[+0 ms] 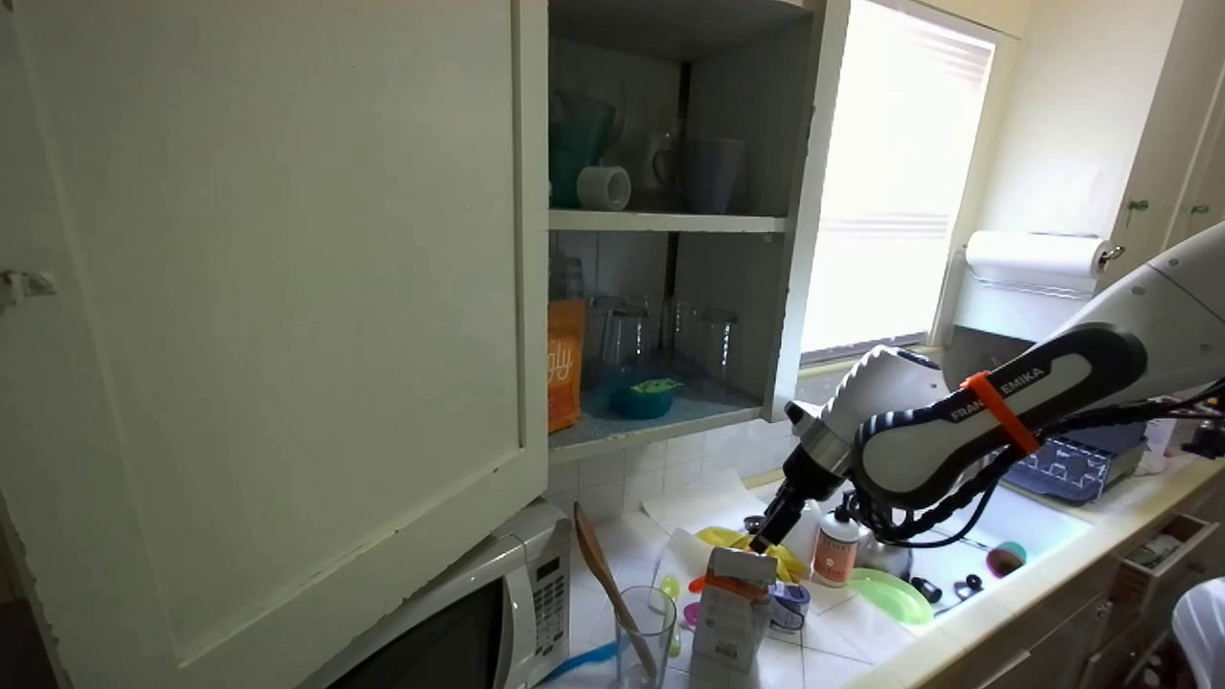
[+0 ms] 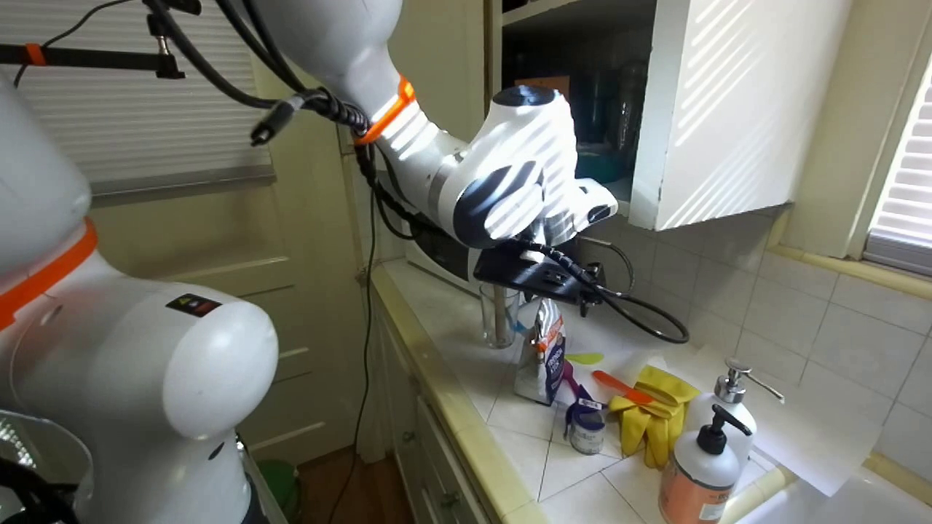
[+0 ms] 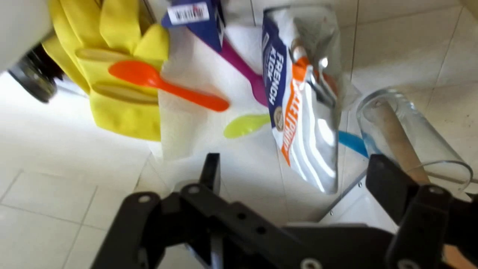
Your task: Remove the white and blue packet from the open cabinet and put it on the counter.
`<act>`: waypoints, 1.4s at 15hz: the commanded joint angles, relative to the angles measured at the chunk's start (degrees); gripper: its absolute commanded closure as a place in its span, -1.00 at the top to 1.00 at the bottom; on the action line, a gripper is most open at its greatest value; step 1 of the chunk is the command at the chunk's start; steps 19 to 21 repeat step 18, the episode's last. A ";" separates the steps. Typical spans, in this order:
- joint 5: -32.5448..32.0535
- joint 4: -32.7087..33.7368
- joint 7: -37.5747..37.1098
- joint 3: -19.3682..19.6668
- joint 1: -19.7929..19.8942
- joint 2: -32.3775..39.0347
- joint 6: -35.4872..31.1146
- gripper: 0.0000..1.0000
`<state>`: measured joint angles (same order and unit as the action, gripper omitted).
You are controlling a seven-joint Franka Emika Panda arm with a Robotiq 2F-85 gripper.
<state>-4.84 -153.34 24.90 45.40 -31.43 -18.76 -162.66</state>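
The white and blue packet stands upright on the counter in both exterior views (image 1: 732, 617) (image 2: 542, 356). In the wrist view the packet (image 3: 302, 97) shows a blue side, an orange strip and a crumpled silver face. My gripper (image 1: 763, 544) is just above and behind the packet's top; the exact gap cannot be told. In the wrist view the gripper (image 3: 295, 173) is open, its fingers wide apart with nothing held. In an exterior view the wrist hides the fingers. The counter (image 1: 828, 660) is white tile. The open cabinet (image 1: 670, 224) is above it, with its door swung out.
A glass with a wooden spoon (image 1: 660, 612) stands close beside the packet. A small purple-lidded can (image 2: 587, 433), yellow gloves (image 2: 652, 415) and soap bottles (image 2: 703, 466) are nearby. The microwave (image 1: 536, 593) sits under the cabinet door. An orange box (image 1: 565, 364) and teal bowl (image 1: 639, 397) are in the cabinet.
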 commanded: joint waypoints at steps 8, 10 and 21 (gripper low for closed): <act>11.45 3.25 -10.53 -29.75 27.99 -16.10 48.70 1.00; 13.48 5.28 -17.30 -33.84 30.63 -21.05 52.13 1.00; 13.53 9.34 -21.65 -37.82 32.63 -24.75 52.94 1.00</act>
